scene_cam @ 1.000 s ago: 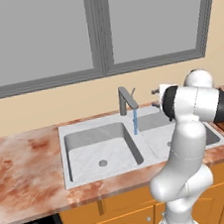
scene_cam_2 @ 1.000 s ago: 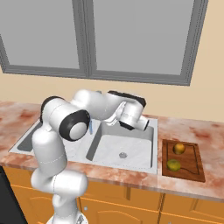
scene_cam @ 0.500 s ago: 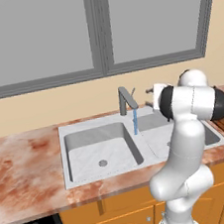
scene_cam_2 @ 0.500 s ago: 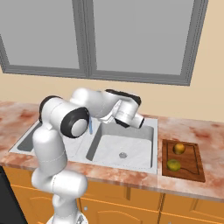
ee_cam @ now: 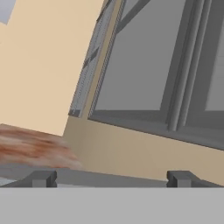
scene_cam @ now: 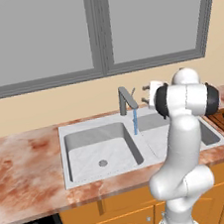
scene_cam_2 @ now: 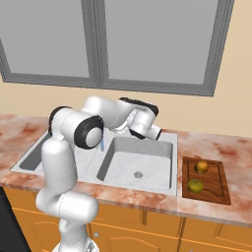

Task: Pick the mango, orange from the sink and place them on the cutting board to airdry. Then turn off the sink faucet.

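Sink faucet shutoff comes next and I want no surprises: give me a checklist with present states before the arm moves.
1. Mango on the cutting board: ok.
2. Orange on the board: ok.
3. Sink basins free of fruit: ok.
4. Sink faucet off: not ok, water runs from the spout.
5. Gripper open and holding nothing: ok.
6. Gripper touching the faucet lever: no.

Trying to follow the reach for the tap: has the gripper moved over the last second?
Yes. In the left base view the gripper has shifted left, closing in on the sink faucet, whose water is running.
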